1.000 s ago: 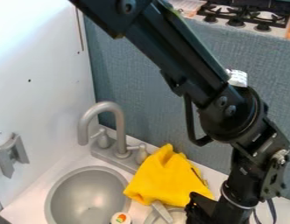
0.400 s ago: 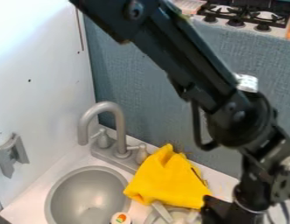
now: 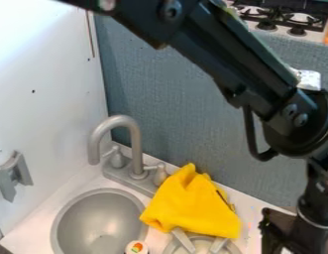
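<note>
High, close camera, slanting downward

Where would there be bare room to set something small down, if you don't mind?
A bare strip of counter runs between the white wall and sink. A narrower gap separates the yellow cloth from the robot arm. It is crowded at the cloth's near edge: grey handles and a small round item.

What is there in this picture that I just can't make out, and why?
In the camera view:
- Anything under the yellow cloth: covered by its folds.
- Near part of the sink: cut off by the bottom edge.
- Small marking on the white round item: blurred; the item is cut off below.
- Far part of the stove: cut off by the top edge.
- Lower end of the black arm: cut off by the bottom edge.
</note>
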Action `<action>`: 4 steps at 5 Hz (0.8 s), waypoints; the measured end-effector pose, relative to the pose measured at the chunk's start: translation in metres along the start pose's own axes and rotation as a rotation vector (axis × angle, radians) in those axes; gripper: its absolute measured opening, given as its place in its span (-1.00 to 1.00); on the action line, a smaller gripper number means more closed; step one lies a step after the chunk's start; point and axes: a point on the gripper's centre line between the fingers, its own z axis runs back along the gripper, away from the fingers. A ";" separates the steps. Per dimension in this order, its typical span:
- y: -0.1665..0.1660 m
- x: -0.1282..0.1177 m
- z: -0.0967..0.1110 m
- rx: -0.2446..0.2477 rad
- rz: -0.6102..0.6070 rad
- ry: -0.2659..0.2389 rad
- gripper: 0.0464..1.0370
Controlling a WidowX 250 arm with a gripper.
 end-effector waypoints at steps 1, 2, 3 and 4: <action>-0.009 0.008 -0.005 0.001 -0.020 0.006 0.93; -0.015 0.016 -0.009 0.003 -0.028 0.013 0.93; -0.018 0.019 -0.023 0.022 -0.035 0.052 0.93; -0.027 0.022 -0.032 0.027 -0.055 0.064 0.93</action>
